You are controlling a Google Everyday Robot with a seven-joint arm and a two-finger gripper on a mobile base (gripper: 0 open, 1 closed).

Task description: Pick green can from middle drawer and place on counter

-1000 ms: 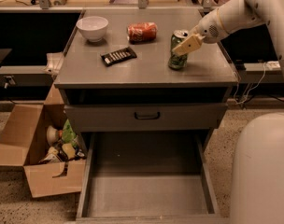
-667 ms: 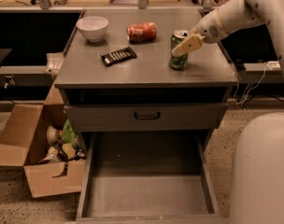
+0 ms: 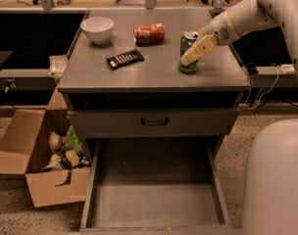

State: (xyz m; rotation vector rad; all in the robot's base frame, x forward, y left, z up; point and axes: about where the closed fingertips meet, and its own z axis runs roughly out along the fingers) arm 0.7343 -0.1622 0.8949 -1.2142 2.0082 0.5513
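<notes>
Cream jaws touch green can (image 3: 187,44) on grey counter (image 3: 154,73).

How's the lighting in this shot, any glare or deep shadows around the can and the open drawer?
Camera view: dim, warm light. The counter shows a soft sheen, no harsh glare. The green can catches a small highlight on top, with the gripper against its side. The recess under the counter is near black, and the middle drawer is darker at the back.
</notes>
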